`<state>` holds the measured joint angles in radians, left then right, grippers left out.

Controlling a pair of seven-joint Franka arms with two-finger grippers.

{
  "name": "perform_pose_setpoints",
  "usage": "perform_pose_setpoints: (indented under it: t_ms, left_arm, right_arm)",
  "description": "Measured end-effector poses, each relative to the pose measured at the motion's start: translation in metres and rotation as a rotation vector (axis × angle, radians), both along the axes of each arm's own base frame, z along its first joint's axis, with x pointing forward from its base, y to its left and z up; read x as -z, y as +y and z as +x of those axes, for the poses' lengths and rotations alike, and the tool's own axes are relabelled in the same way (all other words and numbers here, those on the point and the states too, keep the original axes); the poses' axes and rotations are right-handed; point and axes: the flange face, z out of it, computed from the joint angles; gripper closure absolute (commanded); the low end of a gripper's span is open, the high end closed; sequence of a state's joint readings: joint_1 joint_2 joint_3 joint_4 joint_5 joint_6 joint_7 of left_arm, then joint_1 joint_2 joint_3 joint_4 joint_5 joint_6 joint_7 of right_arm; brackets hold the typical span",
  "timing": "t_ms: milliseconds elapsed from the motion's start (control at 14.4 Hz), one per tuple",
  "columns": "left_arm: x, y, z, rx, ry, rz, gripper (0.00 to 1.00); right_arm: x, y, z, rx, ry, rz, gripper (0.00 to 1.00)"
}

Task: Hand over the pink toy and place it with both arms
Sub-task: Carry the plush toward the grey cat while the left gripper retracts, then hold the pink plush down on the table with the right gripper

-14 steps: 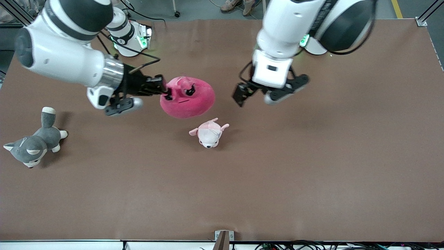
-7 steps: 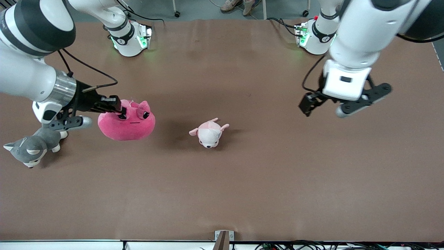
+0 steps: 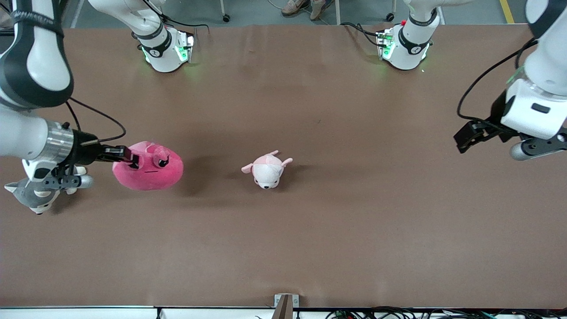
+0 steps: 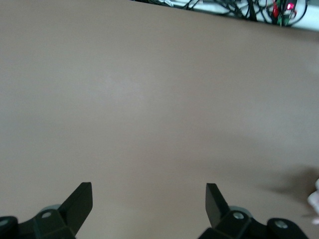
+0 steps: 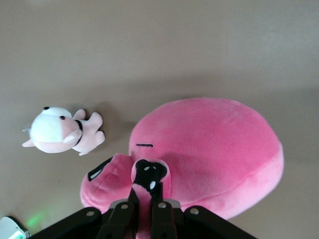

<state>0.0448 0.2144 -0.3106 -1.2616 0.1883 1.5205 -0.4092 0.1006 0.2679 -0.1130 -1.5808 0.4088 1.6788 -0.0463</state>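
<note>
The pink toy (image 3: 153,170), a round hot-pink plush with angry black eyes, hangs well up over the table near the right arm's end. My right gripper (image 3: 131,159) is shut on a fold of plush at its face. In the right wrist view the fingers (image 5: 160,214) pinch the pink toy (image 5: 214,149) beside one black eye. My left gripper (image 3: 470,135) is open and empty, up over the table at the left arm's end. The left wrist view shows its open fingertips (image 4: 84,191) over bare brown table.
A small pale pink-and-white puppy plush (image 3: 266,170) lies mid-table; it also shows in the right wrist view (image 5: 60,132). A grey-and-white husky plush (image 3: 31,197) lies at the right arm's end, partly hidden under the right wrist. Both arm bases stand along the table's edge farthest from the front camera.
The right arm carried the pink toy from mid-table toward its own end, lower and closer to the husky. The left arm drew away toward its own end, its gripper still open.
</note>
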Motion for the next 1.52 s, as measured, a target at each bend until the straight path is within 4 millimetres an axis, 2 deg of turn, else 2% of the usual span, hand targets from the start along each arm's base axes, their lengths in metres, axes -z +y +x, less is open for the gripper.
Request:
perform_pose_setpoints:
  t_ms: [208, 416, 554, 693, 1039, 1385, 1524]
  left_arm:
    - [-0.003, 0.011, -0.010, 0.072, 0.049, 0.011, 0.00]
    - [0.002, 0.034, -0.028, 0.093, 0.103, -0.035, 0.00]
    - [0.003, 0.055, -0.043, 0.092, 0.120, -0.052, 0.00]
    - [0.005, 0.065, -0.056, 0.105, 0.122, -0.053, 0.00]
    - [0.013, 0.059, -0.072, 0.124, 0.111, -0.047, 0.00]
    - [0.013, 0.056, -0.073, 0.147, 0.111, -0.046, 0.00]
    - [0.015, 0.056, -0.073, 0.157, 0.116, -0.046, 0.00]
  right_arm:
    - [0.026, -0.040, 0.005, 0.013, 0.032, 0.046, 1.00]
    - [0.050, -0.062, 0.008, 0.046, 0.061, 0.135, 1.00]
    - [0.072, -0.076, 0.012, 0.066, 0.077, 0.190, 1.00]
    - [0.093, -0.088, 0.013, 0.095, 0.106, 0.249, 1.00]
    - [0.134, -0.108, 0.011, 0.103, 0.154, 0.344, 1.00]
    - [0.174, -0.112, 0.012, 0.108, 0.174, 0.469, 1.00]
    - [0.184, -0.110, 0.013, 0.109, 0.180, 0.490, 1.00]
